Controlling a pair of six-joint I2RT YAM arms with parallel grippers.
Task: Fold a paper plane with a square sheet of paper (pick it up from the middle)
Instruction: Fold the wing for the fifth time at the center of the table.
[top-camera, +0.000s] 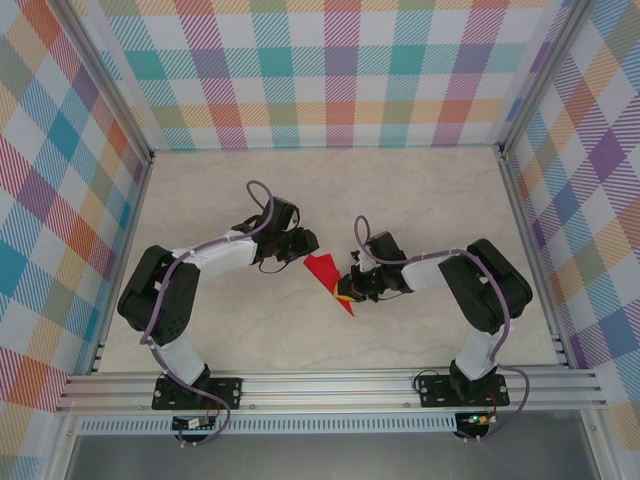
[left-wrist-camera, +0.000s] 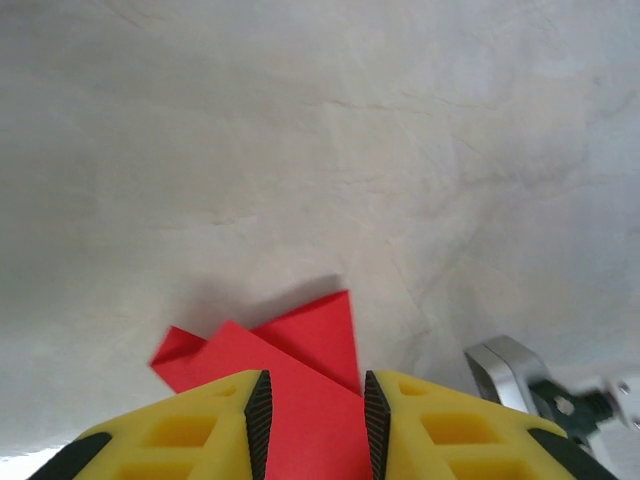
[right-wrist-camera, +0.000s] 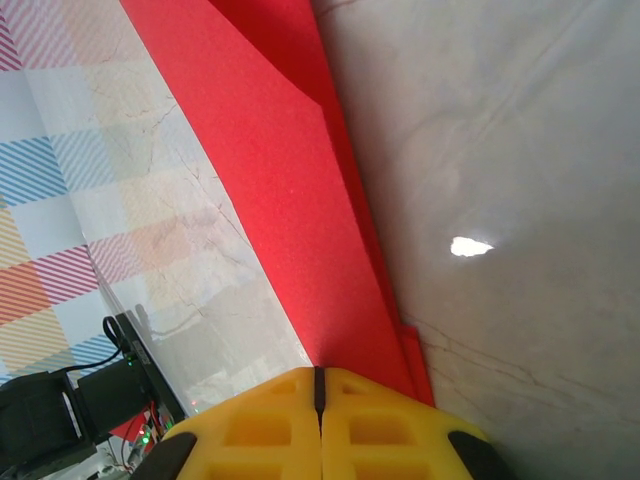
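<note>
The square sheet of paper (top-camera: 323, 270) is bright red and folded into a narrow pointed shape, its tip towards the near edge of the table. It sits mid-table between both arms. My right gripper (top-camera: 352, 285) is shut on its lower edge. In the right wrist view the yellow jaws of the right gripper (right-wrist-camera: 320, 378) meet in a thin line with the long red sheet of paper (right-wrist-camera: 270, 170) running out of them. My left gripper (left-wrist-camera: 315, 398) is open. The folded sheet of paper (left-wrist-camera: 310, 350), with overlapping flaps, lies between its black pads (left-wrist-camera: 259, 410). From above, the left gripper (top-camera: 303, 243) is at the paper's upper corner.
The marble tabletop (top-camera: 420, 200) is ringed by checkered walls (top-camera: 340, 70). An aluminium rail (top-camera: 330, 388) runs along the near edge. A metal part of the other arm (left-wrist-camera: 505, 365) shows at the right of the left wrist view.
</note>
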